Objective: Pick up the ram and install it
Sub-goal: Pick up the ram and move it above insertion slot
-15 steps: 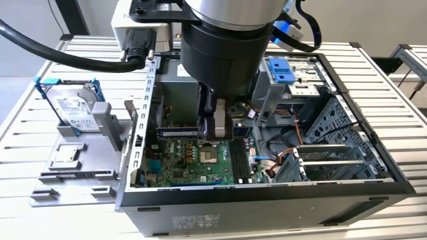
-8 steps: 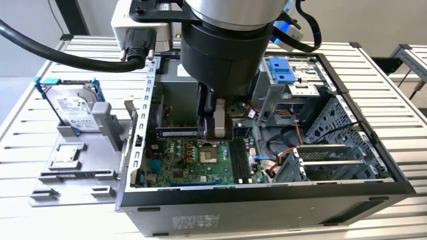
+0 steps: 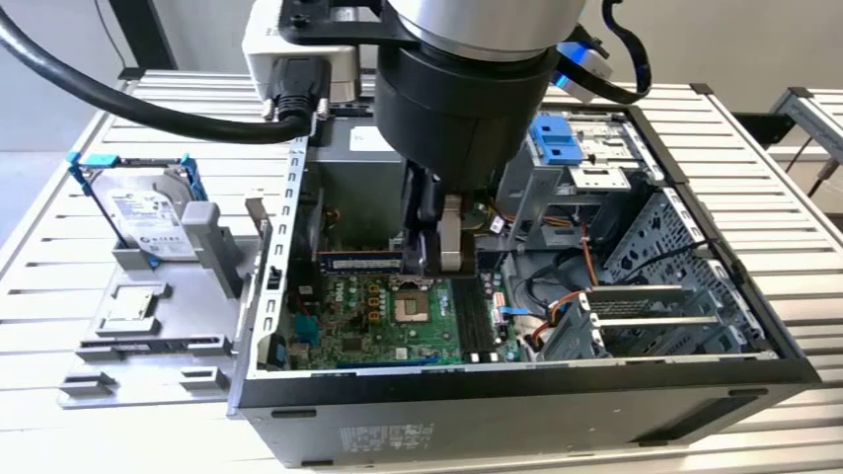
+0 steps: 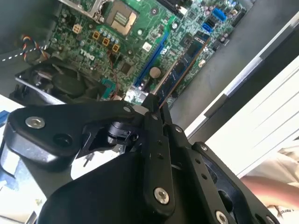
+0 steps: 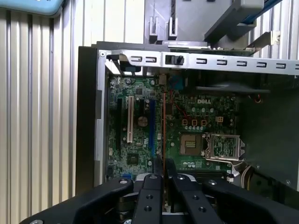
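My gripper (image 3: pixel 435 265) hangs inside the open computer case (image 3: pixel 527 395), over the green motherboard (image 3: pixel 382 331). It is shut on the ram (image 3: pixel 358 261), a thin bluish-green stick that juts out sideways toward the exterior view's left. In the second wrist view the ram (image 4: pixel 184 65) runs out from the gripper (image 4: pixel 154 105) above the motherboard (image 4: pixel 135 42), held on edge. Edge-on in the first wrist view, the ram (image 5: pixel 164 126) is a thin line ahead of the gripper (image 5: pixel 163 168), clear of the board (image 5: pixel 196 107) below it.
The CPU socket (image 3: pixel 409 306) lies just below the gripper, with black slots (image 3: pixel 475 316) beside it. Cables and a drive cage (image 3: pixel 658 316) fill the case's right side. A hard drive in a blue frame (image 3: pixel 138 212) and a small silver chip (image 3: pixel 129 314) sit on a grey fixture outside.
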Controlling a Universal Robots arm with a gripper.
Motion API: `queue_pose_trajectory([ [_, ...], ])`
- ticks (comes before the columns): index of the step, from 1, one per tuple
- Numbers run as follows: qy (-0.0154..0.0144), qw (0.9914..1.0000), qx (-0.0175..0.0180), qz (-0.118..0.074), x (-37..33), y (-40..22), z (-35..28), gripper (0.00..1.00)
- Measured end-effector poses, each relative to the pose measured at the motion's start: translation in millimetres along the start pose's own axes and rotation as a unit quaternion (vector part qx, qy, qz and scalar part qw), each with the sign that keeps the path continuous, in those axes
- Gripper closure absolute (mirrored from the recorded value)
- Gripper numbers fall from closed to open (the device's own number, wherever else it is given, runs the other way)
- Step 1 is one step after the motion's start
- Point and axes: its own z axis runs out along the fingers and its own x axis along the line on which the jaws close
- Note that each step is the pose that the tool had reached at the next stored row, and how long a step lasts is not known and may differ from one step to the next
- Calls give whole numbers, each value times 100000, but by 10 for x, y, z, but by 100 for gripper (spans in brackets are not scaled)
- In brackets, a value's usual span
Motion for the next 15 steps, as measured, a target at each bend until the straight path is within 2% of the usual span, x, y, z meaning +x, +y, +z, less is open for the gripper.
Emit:
queue_pose_trajectory([
  [10,7,100000,-19,-2,4,-457,-25,100],
  [11,4,100000,-19,-3,-4,-518,-28,100],
  [13,4,100000,-17,0,-32,-584,-29,100],
  [15,3,100000,-12,-4,-92,-634,-29,100],
])
